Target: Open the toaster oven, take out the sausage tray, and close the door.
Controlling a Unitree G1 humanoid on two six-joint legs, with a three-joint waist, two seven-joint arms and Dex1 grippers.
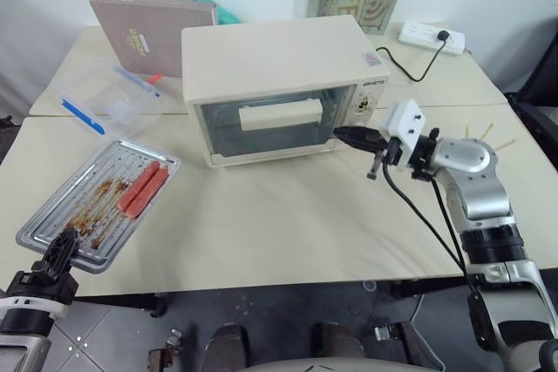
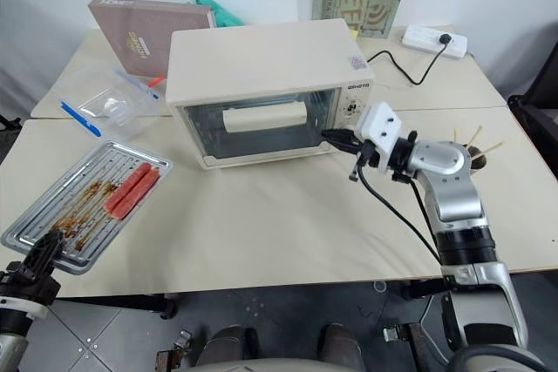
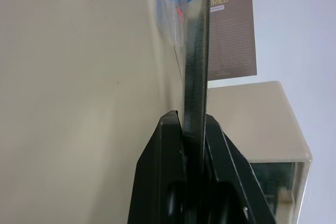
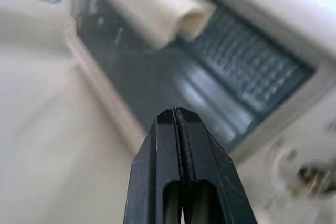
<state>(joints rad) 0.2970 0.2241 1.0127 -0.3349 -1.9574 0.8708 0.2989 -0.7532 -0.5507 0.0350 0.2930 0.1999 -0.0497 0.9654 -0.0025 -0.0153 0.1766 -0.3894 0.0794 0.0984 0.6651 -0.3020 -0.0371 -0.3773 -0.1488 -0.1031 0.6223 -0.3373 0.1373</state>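
Cream-white toaster oven (image 1: 275, 84), centre of the table (image 1: 288, 224); door (image 1: 270, 124) upright and shut, its bar handle (image 1: 279, 114) long axis level.

Right gripper (image 1: 340, 135): fingers clenched, empty, just off the door's knob-side edge.

Sausage tray (image 1: 96, 202): held above the table, left-front of the oven.

Left gripper (image 1: 63, 248): fingers grasping the tray's near rim.

Sausage tray (image 1: 83, 206) — shiny ridged metal w/ grease; door (image 1: 261, 128) — glossy glass.
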